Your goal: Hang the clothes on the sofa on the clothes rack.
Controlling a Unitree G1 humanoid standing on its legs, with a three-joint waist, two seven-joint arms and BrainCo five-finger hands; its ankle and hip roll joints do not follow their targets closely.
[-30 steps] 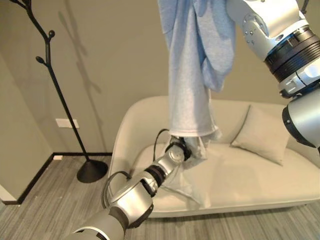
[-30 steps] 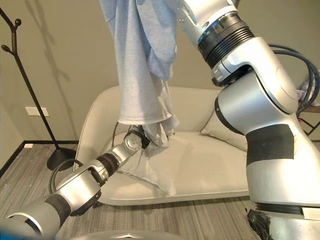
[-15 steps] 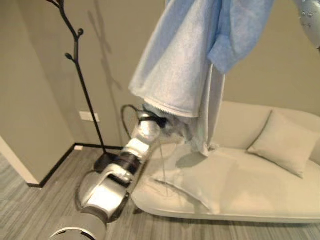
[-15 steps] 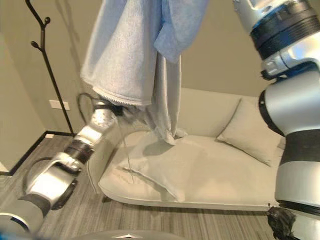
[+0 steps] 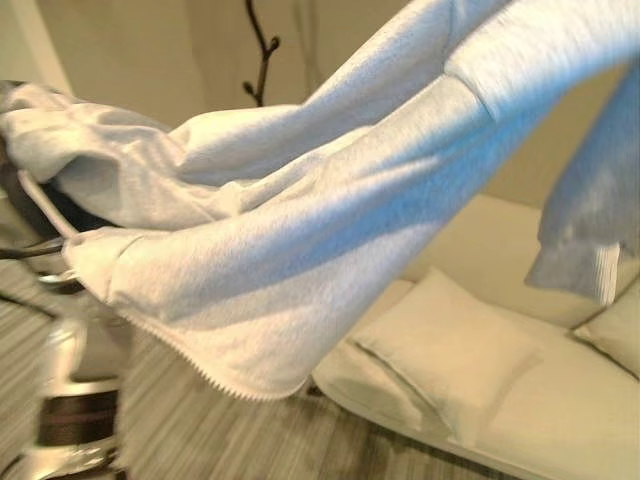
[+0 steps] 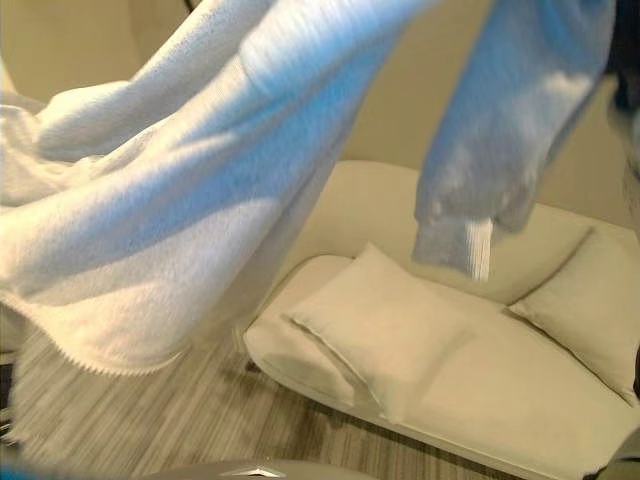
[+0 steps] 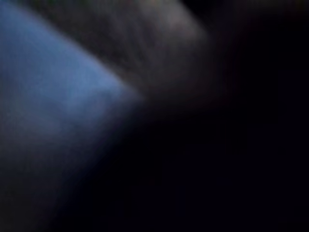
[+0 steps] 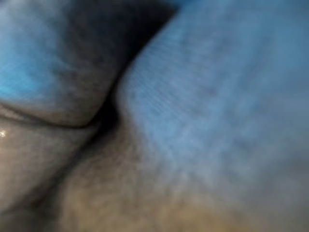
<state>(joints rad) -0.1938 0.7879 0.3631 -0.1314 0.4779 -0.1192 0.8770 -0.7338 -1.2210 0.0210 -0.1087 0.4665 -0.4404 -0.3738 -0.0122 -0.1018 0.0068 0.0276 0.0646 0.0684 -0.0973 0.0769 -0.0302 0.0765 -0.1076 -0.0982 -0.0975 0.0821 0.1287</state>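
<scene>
1. A pale blue-grey sweatshirt (image 5: 330, 230) is seen stretched wide across the head views, held up in the air above the floor and in front of the sofa (image 5: 560, 420).
2. Its hem edge (image 5: 210, 375) is hung low towards the robot's left, clear of the striped grey floor (image 5: 200, 430) beneath it.
3. One sleeve (image 6: 500, 130) is draped down on the robot's right, its ribbed cuff (image 6: 470, 250) dangling over the sofa's backrest without touching the seat.
4. The garment's bunched end (image 5: 60, 130) is gathered at the far left of the left eye view, where something dark is glimpsed behind the folds; that is the left hand.
5. The clothes rack (image 5: 262, 60) is picked out as a dark branching tip above the cloth, against the beige wall.
6. Two cream cushions are noted on the sofa: a large one (image 6: 385, 325) lying flat on the seat, a second (image 6: 590, 300) propped at the right end.
7. Blue fabric (image 8: 217, 96) is pressed right against the right wrist camera, and blue cloth (image 7: 48, 96) is made out in the dark left wrist view.
8. Each hand is clenched on the cloth.
</scene>
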